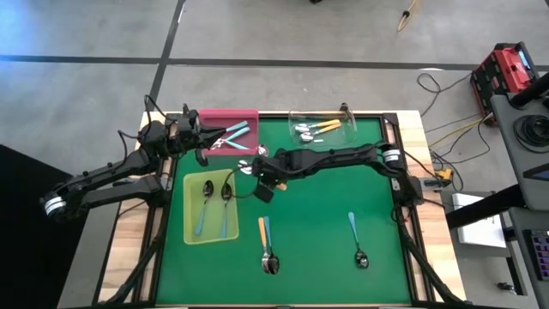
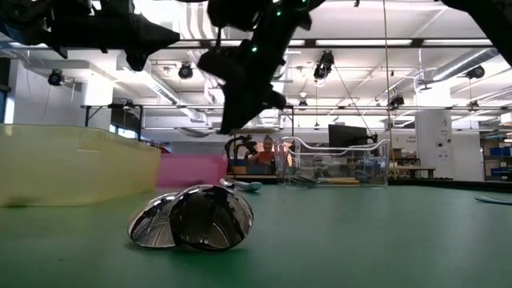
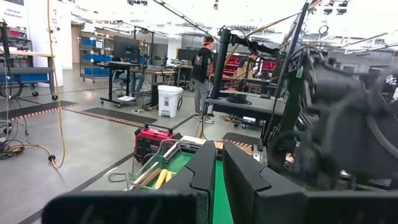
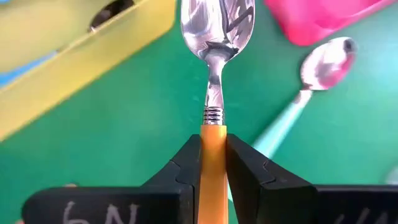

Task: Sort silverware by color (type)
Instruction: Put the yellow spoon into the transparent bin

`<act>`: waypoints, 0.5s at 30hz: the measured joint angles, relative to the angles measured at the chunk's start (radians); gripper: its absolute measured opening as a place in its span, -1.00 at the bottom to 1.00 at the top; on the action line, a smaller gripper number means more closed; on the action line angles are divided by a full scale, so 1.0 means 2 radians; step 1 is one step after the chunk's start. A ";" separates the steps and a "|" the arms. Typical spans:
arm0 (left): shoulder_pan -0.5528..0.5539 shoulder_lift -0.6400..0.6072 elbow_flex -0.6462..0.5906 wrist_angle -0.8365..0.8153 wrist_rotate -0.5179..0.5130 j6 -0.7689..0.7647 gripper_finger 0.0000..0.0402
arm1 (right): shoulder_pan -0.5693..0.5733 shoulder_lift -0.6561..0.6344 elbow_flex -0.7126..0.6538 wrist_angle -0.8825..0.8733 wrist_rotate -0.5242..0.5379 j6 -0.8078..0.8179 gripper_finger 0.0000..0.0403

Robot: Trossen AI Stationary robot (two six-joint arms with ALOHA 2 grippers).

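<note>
My right gripper [image 1: 262,182] hangs over the green mat between the yellow-green tray [image 1: 190,225] and the pink tray [image 1: 225,118], shut on an orange-handled spoon [image 4: 214,74]. A teal-handled spoon [image 4: 292,112] lies on the mat beside the pink tray. My left gripper [image 1: 204,144] hovers at the pink tray's left side, its fingers [image 3: 205,171] shut with nothing between them. Further spoons lie in the three trays. An orange and a teal spoon [image 1: 267,245] lie side by side on the mat, and another teal one [image 1: 356,239] lies to their right. My right gripper [image 4: 213,146] pinches the spoon's orange handle [image 4: 213,134] between its two fingers, just behind the metal collar. The fingers lie along the handle, and the shiny bowl [image 4: 217,25] sticks out ahead of the fingertips. The spoon looks lifted above the mat.
The clear tray [image 1: 343,129] with orange spoons stands at the far edge, right of the pink tray. The yellow-green tray holds two light-blue spoons [image 1: 216,206]. Two spoon bowls [image 2: 192,218] lie close before the low camera. Open mat lies on the right half.
</note>
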 joint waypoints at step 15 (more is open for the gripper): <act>0.000 0.001 0.000 -0.001 0.000 0.000 -0.94 | -0.088 -0.085 0.000 -0.124 0.000 -0.176 -0.78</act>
